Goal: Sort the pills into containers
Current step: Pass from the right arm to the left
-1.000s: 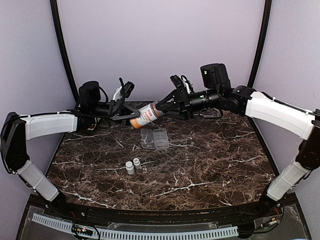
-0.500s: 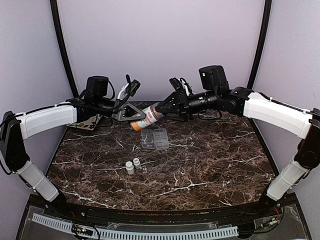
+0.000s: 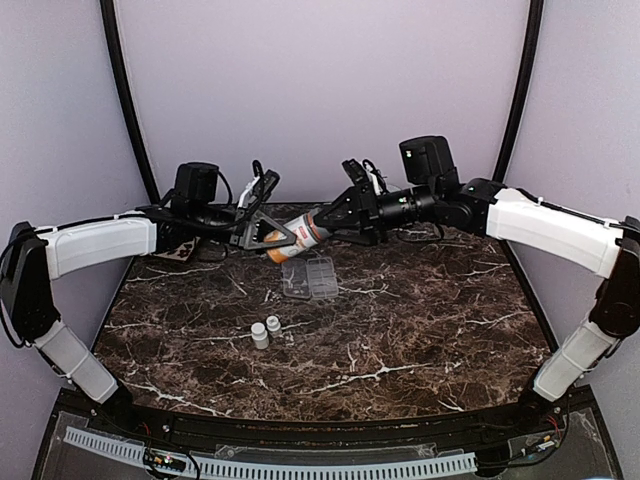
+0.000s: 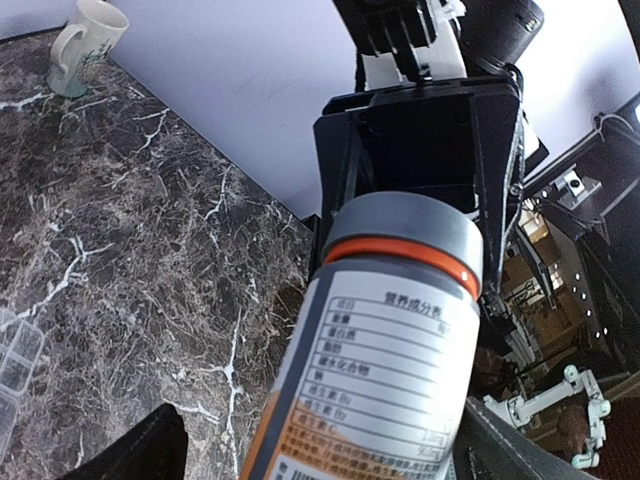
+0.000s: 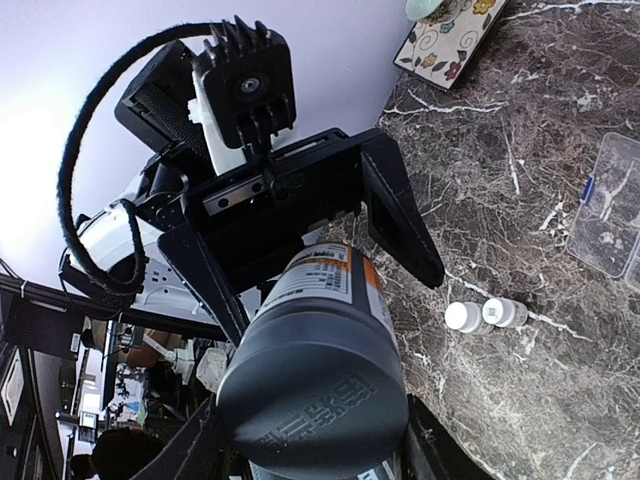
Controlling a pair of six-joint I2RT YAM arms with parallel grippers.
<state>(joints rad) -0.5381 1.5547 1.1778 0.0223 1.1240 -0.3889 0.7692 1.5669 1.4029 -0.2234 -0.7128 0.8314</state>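
L jaws closer, astride orange bottle (image 3: 298, 233)

An orange bottle (image 3: 290, 238) (grey cap (image 4: 405, 235), white label (image 4: 390, 370)); clear pill box (image 3: 308, 278); dark marble table (image 3: 420, 330), veined white.

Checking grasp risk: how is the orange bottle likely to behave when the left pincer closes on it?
The orange bottle looks rigid, so it should not squash. Its glossy label and round body may let it twist between the left pincer's open jaws. Held sideways by the right pincer, it could roll if dropped.
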